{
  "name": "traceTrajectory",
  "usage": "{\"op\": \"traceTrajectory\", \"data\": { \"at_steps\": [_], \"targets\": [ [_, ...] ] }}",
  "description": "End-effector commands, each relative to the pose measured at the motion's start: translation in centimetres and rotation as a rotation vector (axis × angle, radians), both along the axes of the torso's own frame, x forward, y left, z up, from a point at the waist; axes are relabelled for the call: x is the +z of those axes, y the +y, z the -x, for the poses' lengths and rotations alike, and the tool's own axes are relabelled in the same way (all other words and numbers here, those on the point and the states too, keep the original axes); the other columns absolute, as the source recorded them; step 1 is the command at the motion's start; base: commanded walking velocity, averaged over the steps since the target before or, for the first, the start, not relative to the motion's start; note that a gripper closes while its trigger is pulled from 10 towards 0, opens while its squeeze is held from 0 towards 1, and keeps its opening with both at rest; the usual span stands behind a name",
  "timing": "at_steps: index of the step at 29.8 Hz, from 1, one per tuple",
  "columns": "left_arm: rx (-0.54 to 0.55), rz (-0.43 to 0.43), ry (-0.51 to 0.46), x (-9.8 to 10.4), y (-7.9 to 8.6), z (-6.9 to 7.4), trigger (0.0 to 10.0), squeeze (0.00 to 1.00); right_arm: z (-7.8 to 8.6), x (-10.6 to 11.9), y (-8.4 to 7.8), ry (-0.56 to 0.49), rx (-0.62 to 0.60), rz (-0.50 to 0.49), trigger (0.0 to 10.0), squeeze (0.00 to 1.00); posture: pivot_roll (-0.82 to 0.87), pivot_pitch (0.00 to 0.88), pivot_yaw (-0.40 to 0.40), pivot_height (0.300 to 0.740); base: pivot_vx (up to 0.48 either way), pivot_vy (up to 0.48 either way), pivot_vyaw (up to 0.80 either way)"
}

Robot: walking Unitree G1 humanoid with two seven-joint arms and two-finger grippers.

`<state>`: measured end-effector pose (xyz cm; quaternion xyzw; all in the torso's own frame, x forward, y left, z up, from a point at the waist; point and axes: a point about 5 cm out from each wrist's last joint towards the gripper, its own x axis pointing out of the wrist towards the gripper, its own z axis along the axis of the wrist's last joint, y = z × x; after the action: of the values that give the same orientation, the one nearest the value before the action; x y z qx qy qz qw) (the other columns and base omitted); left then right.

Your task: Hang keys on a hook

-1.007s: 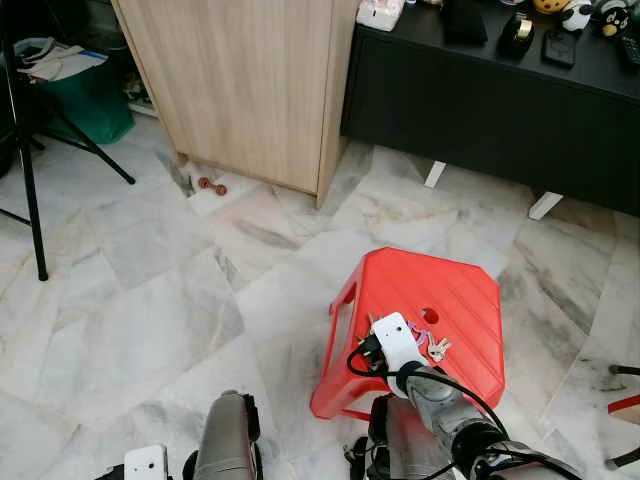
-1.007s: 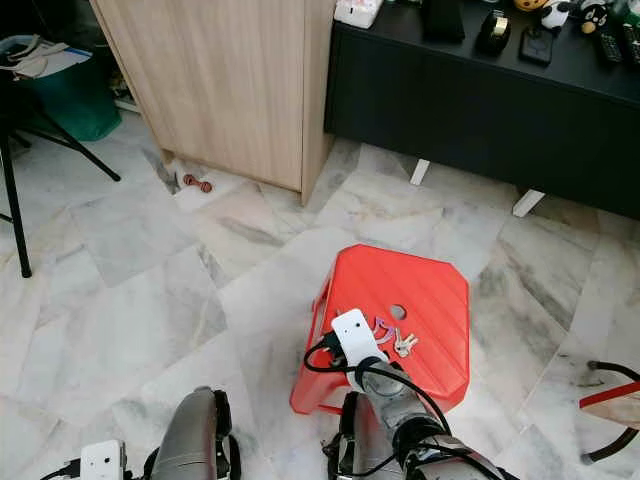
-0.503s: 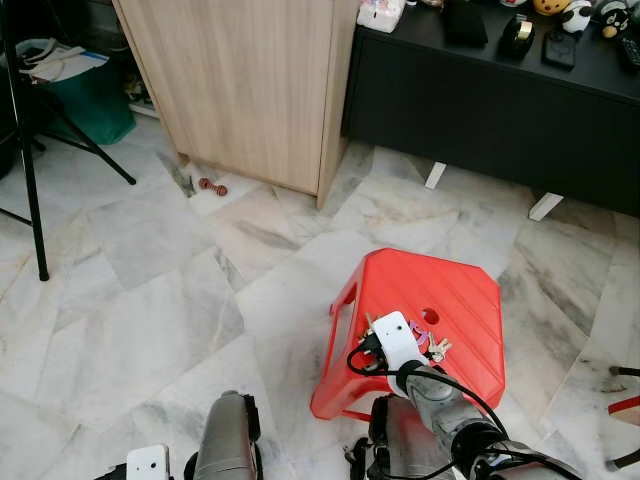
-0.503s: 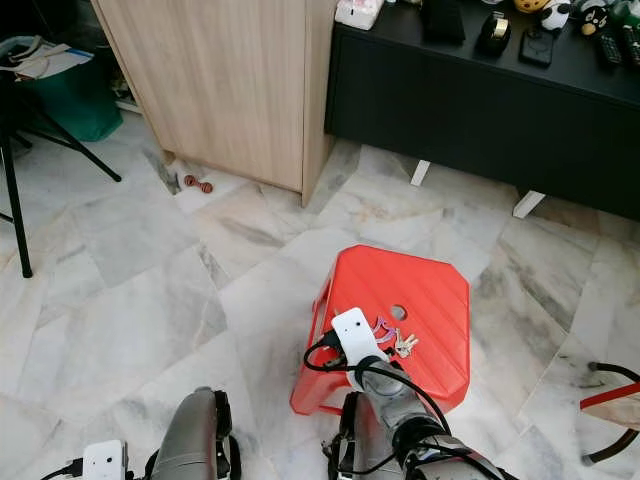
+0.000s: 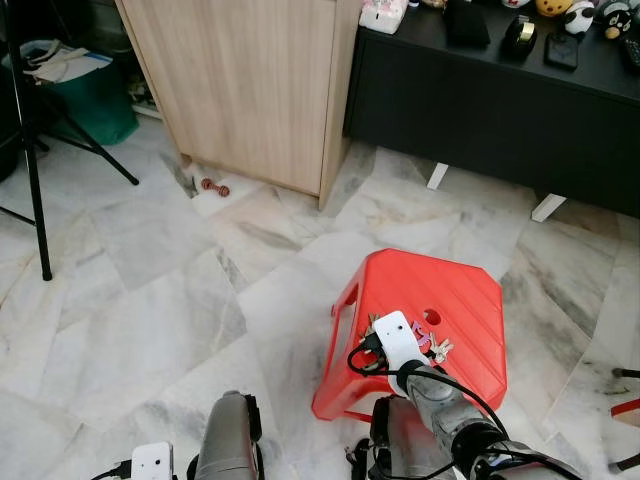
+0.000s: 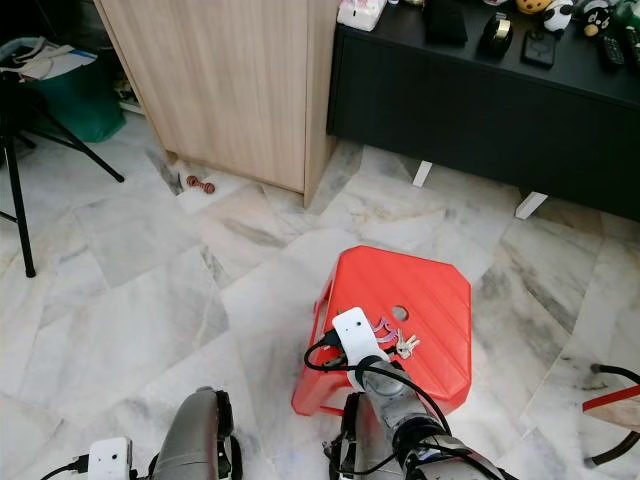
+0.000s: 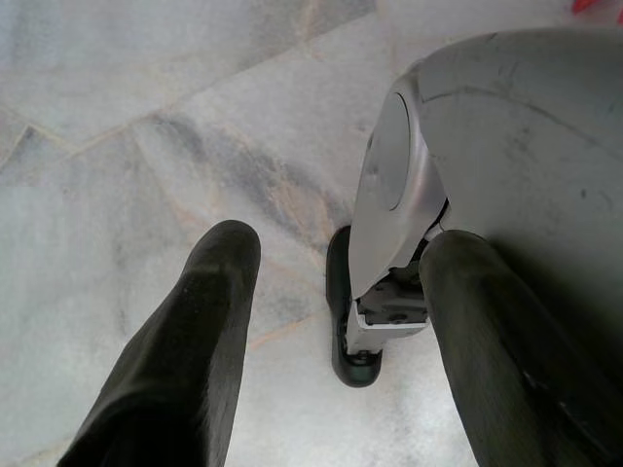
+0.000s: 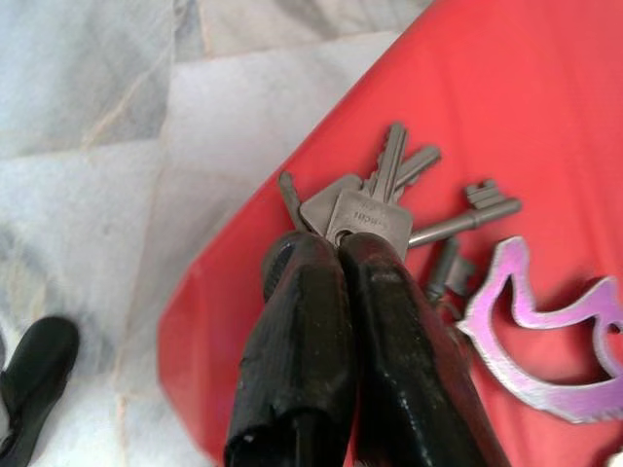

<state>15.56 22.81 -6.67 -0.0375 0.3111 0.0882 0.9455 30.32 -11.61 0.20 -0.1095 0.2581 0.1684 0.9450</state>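
My right pincer [image 8: 341,263] has stayed clamped on the keys [image 8: 375,209] above the red stool [image 5: 460,300]; nothing has lifted since a second ago, so hanging waits; my left pincer [image 7: 331,292] hangs open.

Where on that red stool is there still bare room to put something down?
The far half of the red stool, beyond its round hole, is bare, as is its right side. The near left corner is crowded: the keys and purple tag lie there, with the right pincer shut on the keys.
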Motion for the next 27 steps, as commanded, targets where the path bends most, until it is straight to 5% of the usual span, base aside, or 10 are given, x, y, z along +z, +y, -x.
{"op": "traceTrajectory", "data": {
  "at_steps": [1,27],
  "targets": [
    [-0.031,0.014,0.062,-0.9,-0.9,1.1,10.0,0.0,-0.3,0.3,-0.6,-0.027,-0.033,-0.01,0.0,0.0,0.12,0.205,-0.075,0.612,0.0,0.0,0.0],
    [-0.036,0.012,0.085,-0.6,-0.9,-2.1,10.0,0.0,-3.0,5.6,-3.0,-0.408,-0.195,-0.163,0.0,0.0,0.08,0.074,-0.063,0.612,0.0,0.0,0.0]
  ]
}}
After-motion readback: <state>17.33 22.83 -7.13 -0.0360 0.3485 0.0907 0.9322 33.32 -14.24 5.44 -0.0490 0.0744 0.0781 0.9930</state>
